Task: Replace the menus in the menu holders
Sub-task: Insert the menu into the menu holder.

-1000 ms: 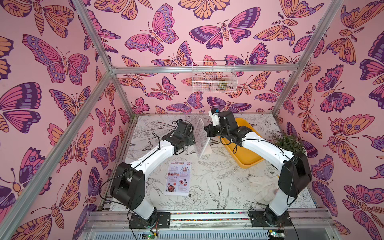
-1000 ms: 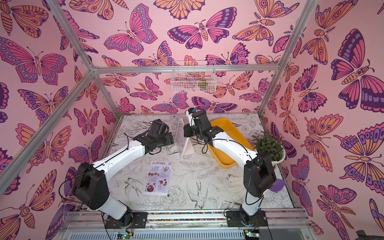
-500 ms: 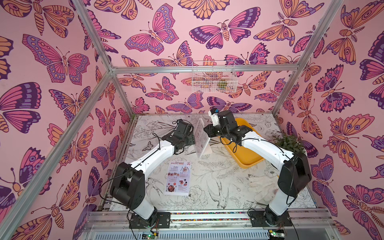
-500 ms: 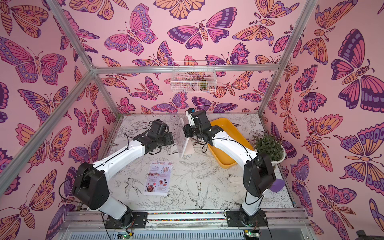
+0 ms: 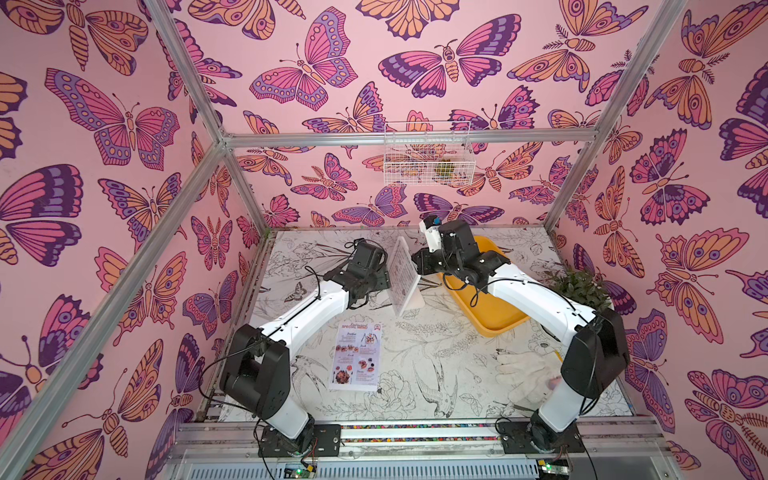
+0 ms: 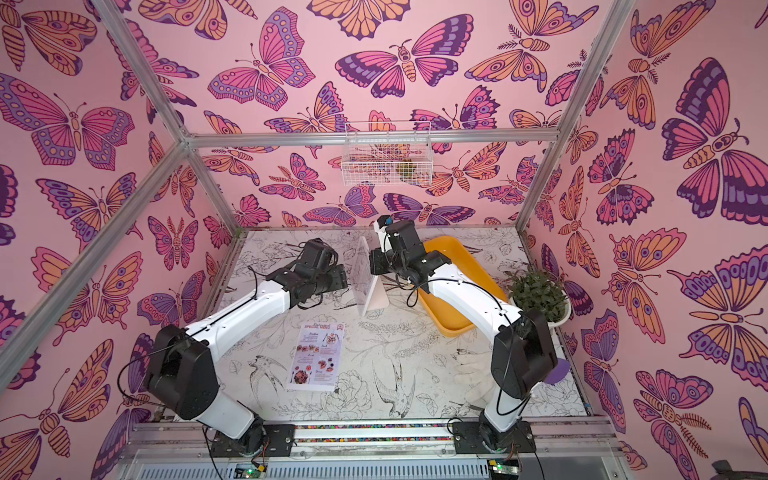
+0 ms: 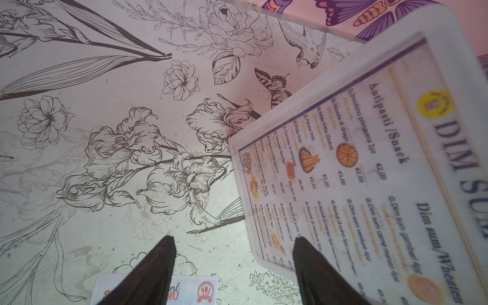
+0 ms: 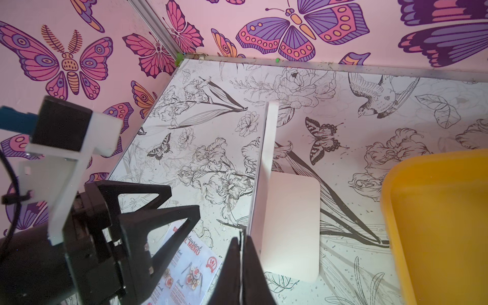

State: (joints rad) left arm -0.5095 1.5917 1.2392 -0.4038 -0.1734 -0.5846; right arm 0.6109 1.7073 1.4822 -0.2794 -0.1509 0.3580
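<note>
Barely begun: Dim Sum menu (image 7: 369, 171) still in holder (image 8: 290, 224), Special menu (image 5: 356, 356) on table (image 5: 457, 332); left gripper (image 7: 233, 239) apart, right gripper (image 8: 240, 243) together.

1. Holder (image 5: 404, 275): clear, smooth plastic, pale frosted edges.
2. Menu (image 5: 356, 356): white printed paper, matt.
3. Tray (image 5: 494, 311): yellow plastic, smooth, slight sheen.
4. Bench (image 5: 436, 353): matt printed sheet.
5. Frame (image 5: 407, 138): bare metal.
</note>
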